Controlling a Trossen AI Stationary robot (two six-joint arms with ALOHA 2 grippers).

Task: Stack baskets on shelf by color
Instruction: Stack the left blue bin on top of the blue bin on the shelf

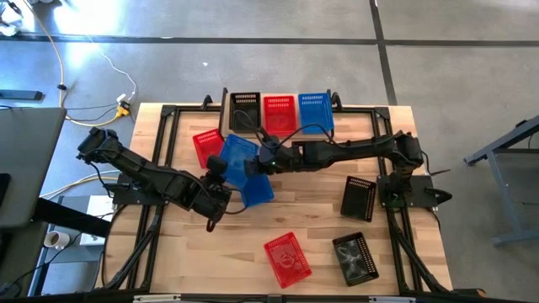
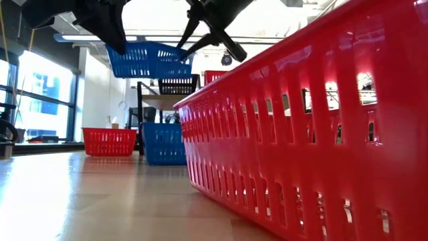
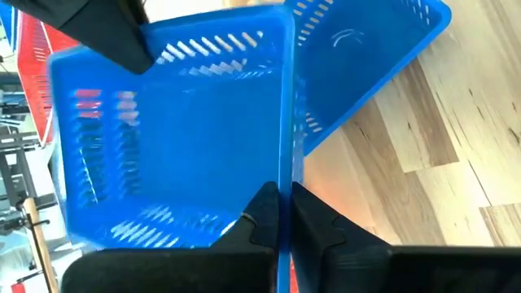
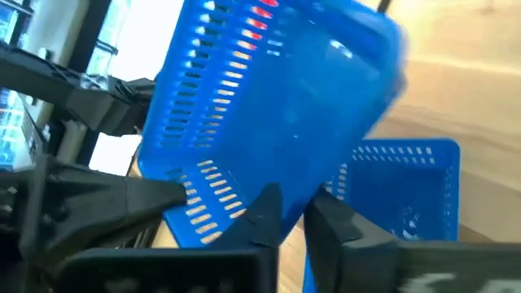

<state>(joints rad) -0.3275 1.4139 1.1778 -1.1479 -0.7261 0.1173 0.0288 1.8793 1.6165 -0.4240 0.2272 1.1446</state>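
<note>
Gripping adjoining rims, left gripper (image 3: pixel 283 213) and right gripper (image 4: pixel 293 213) pinch one lifted blue basket (image 1: pixel 237 156) above another (image 1: pixel 258 189), apparently a handover toward the shelf (image 1: pixel 226 108)

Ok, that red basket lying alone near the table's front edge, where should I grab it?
Pinch the rim of a long wall of the red basket, coming straight down: it lies open side up with bare table around it. The left tool grips the blue basket likewise.

A red basket (image 2: pixel 314 134) fills the foreground; dark fingers (image 2: pixel 110 27) hold a blue basket (image 2: pixel 148 60) aloft.
</note>
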